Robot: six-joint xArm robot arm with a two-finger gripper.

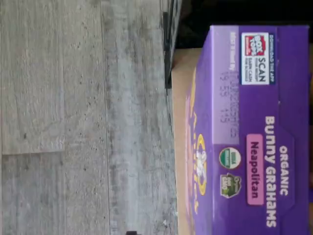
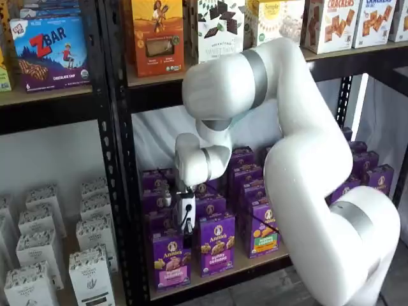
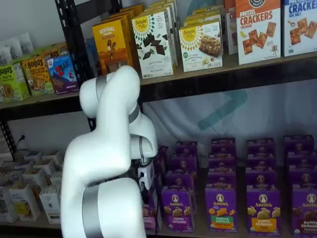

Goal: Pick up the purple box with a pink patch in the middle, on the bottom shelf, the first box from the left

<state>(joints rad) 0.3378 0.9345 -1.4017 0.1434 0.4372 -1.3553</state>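
The purple box (image 2: 171,258) stands upright at the front left of the bottom shelf (image 2: 252,266), with a pink patch low on its front. The wrist view shows its top face (image 1: 254,132), printed "Bunny Grahams Neapolitan" on a pink tag, with the tan shelf board (image 1: 182,122) beside it. My gripper (image 2: 189,240) hangs just above the box's top right edge. Its white body shows, but the black fingers are dark against the cartons and no gap can be made out. In a shelf view my arm hides most of the box (image 3: 150,212), with the gripper (image 3: 146,184) above it.
An all-purple carton (image 2: 217,245) and one with a green and orange patch (image 2: 262,233) stand to the box's right, with more purple cartons behind. A black rack upright (image 2: 121,191) stands close on the left. White cartons (image 2: 92,274) fill the neighbouring rack. The grey plank floor (image 1: 83,117) lies below.
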